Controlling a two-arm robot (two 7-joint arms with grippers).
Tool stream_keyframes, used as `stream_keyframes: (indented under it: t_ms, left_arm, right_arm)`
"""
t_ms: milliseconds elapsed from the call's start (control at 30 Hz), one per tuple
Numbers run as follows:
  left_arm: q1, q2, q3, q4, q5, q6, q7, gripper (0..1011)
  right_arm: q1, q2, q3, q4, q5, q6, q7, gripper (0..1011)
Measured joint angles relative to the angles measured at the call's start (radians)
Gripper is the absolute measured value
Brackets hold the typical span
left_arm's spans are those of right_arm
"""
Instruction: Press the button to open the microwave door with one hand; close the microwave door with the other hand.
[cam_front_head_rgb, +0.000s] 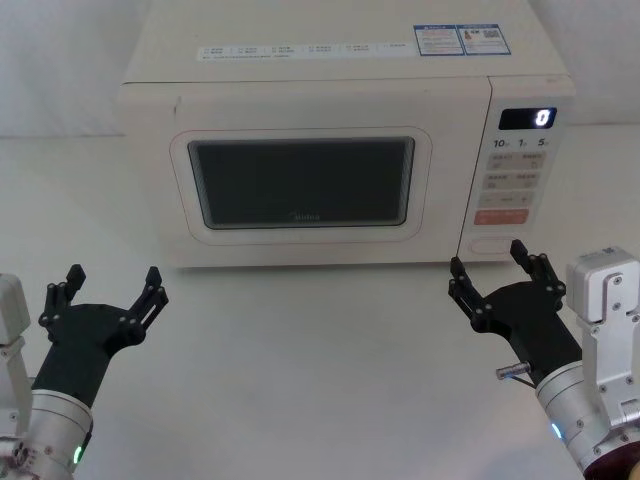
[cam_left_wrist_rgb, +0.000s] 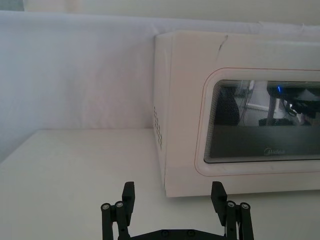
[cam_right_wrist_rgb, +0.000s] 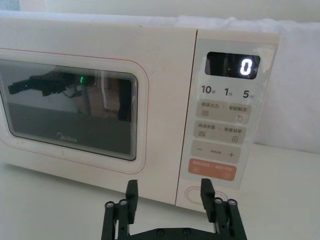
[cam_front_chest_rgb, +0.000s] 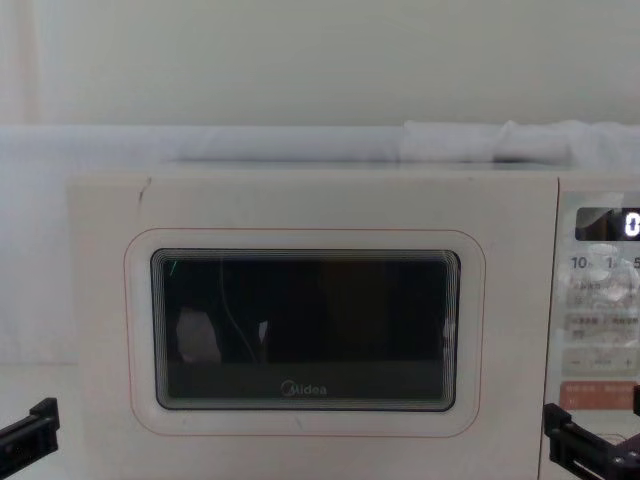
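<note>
The cream-white microwave stands at the back of the table with its door (cam_front_head_rgb: 300, 185) shut, dark window facing me. On the keypad panel at the right, the wide pill-shaped button (cam_front_head_rgb: 497, 243) sits at the very bottom, below the orange-red key (cam_front_head_rgb: 500, 216). My right gripper (cam_front_head_rgb: 487, 257) hovers open just in front of and slightly below that button, not touching it. In the right wrist view the button (cam_right_wrist_rgb: 192, 194) lies right behind the open gripper (cam_right_wrist_rgb: 169, 189). My left gripper (cam_front_head_rgb: 114, 272) is open in front of the microwave's left corner, apart from the door (cam_left_wrist_rgb: 190, 125).
The microwave rests on a white table (cam_front_head_rgb: 300, 360) with bare surface between the two arms. The display (cam_front_head_rgb: 527, 118) reads 0. A white wall or cloth rises behind the microwave. The door (cam_front_chest_rgb: 300, 330) fills the chest view, with a right gripper finger (cam_front_chest_rgb: 575, 445) low at the right.
</note>
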Motion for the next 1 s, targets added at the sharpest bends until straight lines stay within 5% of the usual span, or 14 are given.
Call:
stream_keyframes:
  t_ms: [667, 900, 1000]
  left_arm:
    - [0.000, 0.000, 0.000, 0.000, 0.000, 0.000, 0.000, 1001]
    - [0.000, 0.000, 0.000, 0.000, 0.000, 0.000, 0.000, 1001]
    - [0.000, 0.000, 0.000, 0.000, 0.000, 0.000, 0.000, 1001]
  right_arm:
    - [0.000, 0.000, 0.000, 0.000, 0.000, 0.000, 0.000, 196]
    - [0.000, 0.000, 0.000, 0.000, 0.000, 0.000, 0.000, 0]
    - [0.000, 0.000, 0.000, 0.000, 0.000, 0.000, 0.000, 0]
